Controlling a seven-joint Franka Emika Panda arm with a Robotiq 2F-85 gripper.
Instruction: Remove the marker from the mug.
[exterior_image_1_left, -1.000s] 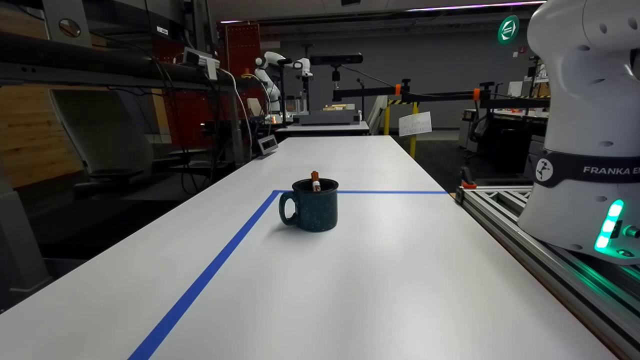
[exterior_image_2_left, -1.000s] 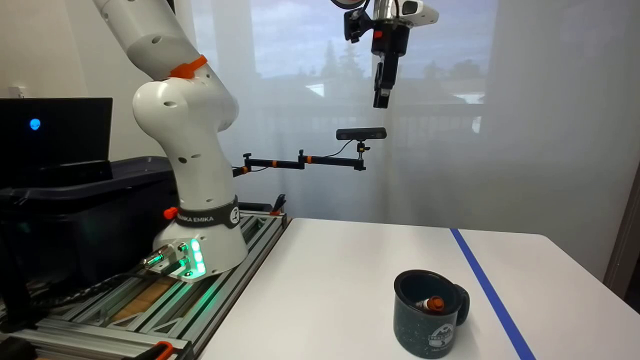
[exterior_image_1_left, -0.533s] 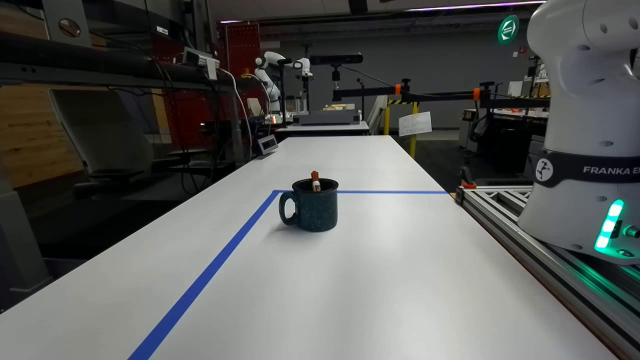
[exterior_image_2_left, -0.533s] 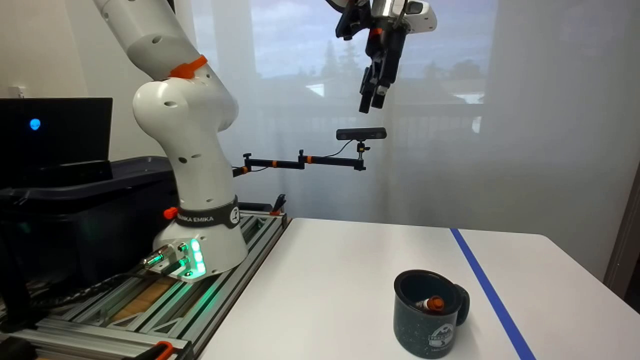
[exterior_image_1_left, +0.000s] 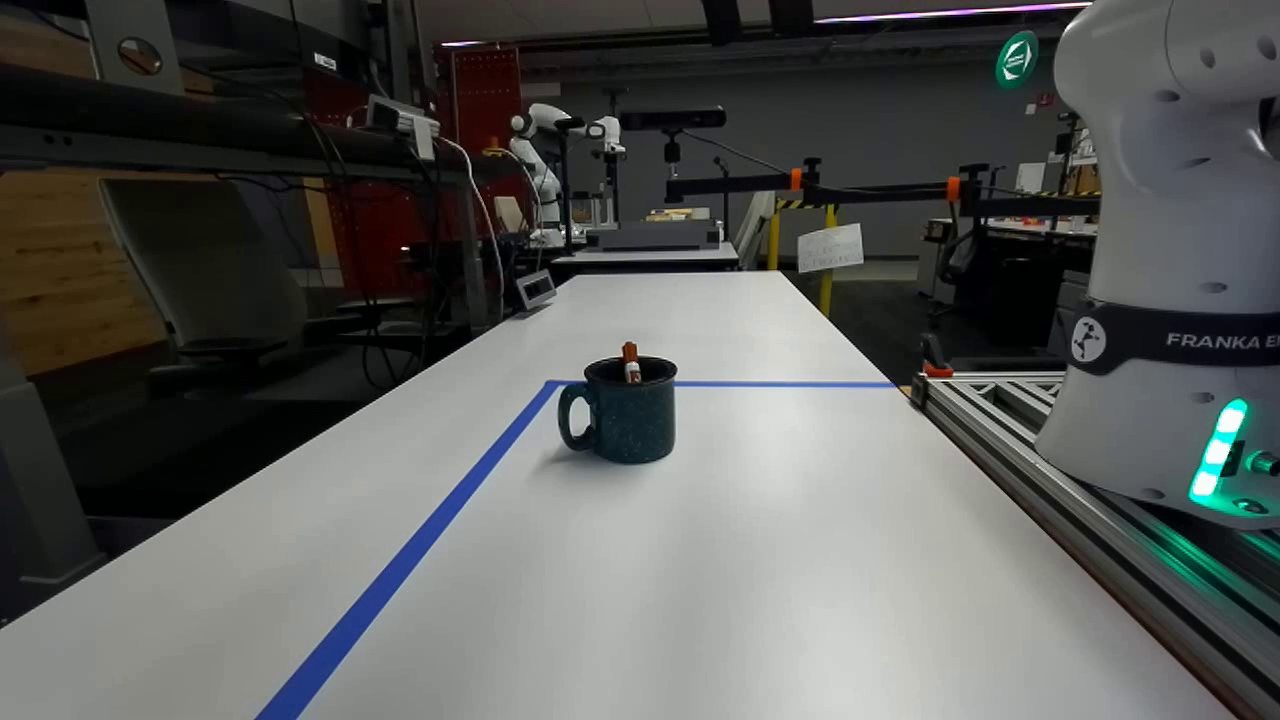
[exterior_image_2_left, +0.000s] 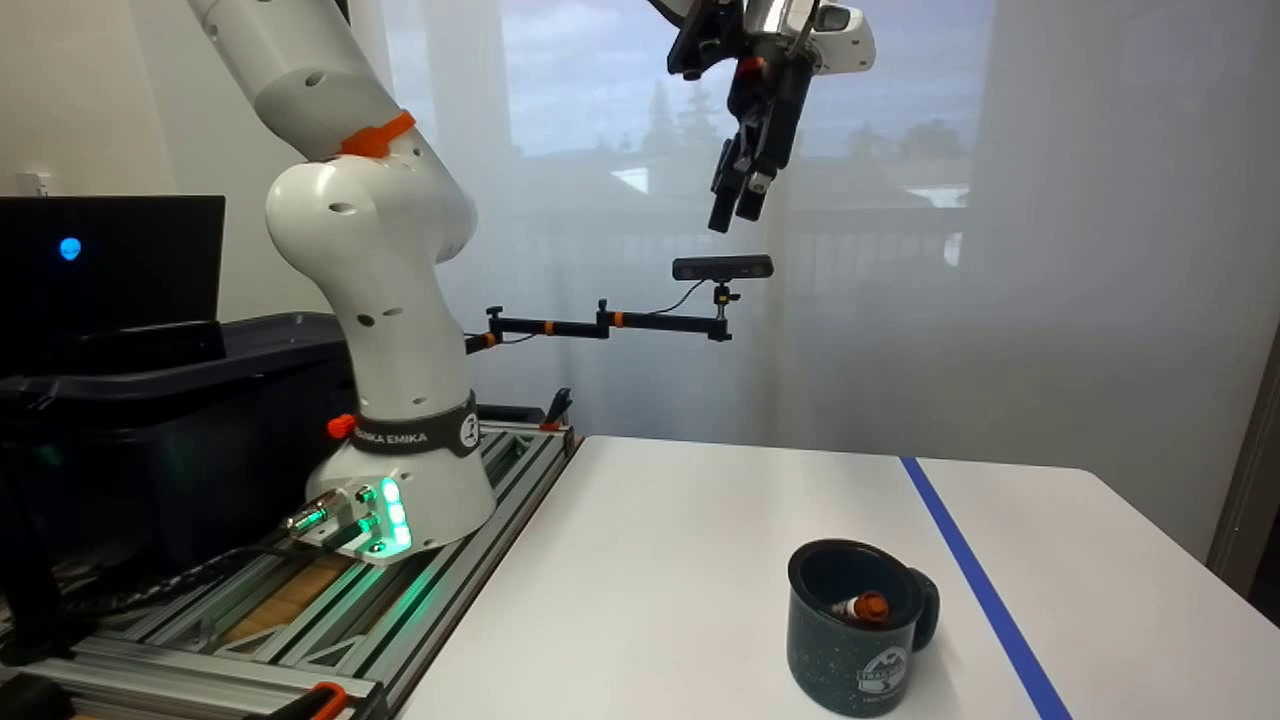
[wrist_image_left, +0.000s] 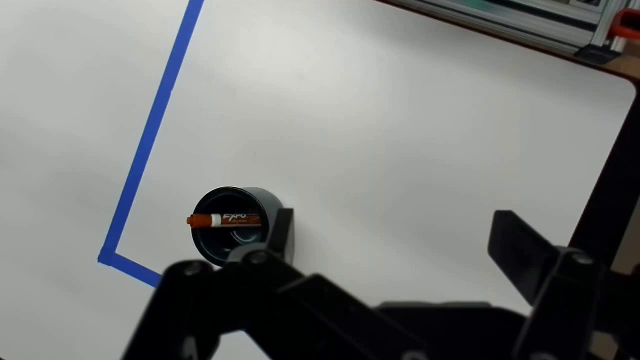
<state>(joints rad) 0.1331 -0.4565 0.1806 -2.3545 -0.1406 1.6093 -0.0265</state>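
The dark mug (exterior_image_1_left: 638, 425) stands upright on the white table, its loop handle on one side. It also shows in an exterior view (exterior_image_2_left: 835, 650) and at lower left in the wrist view (wrist_image_left: 267, 197). The marker (wrist_image_left: 235, 220) leans inside the mug, its orange-capped end at the rim; the cap shows in both exterior views (exterior_image_1_left: 630, 362) (exterior_image_2_left: 870, 606). My gripper (wrist_image_left: 393, 215) is open and empty. It hangs high above the table in an exterior view (exterior_image_2_left: 733, 216), well apart from the mug. In the wrist view one finger covers the mug's lower right wall; the handle is hidden.
Blue tape (wrist_image_left: 150, 130) makes a corner on the white table (wrist_image_left: 375, 125) beside the mug. A metal rail (exterior_image_2_left: 520, 500) with the arm's base runs along a table edge. A camera on a jointed boom (exterior_image_2_left: 722, 268) stands behind the table.
My gripper has turned and tilted, so its two fingers now show apart, and its tips sit slightly lower and further left in an exterior view. The mug and marker have not moved.
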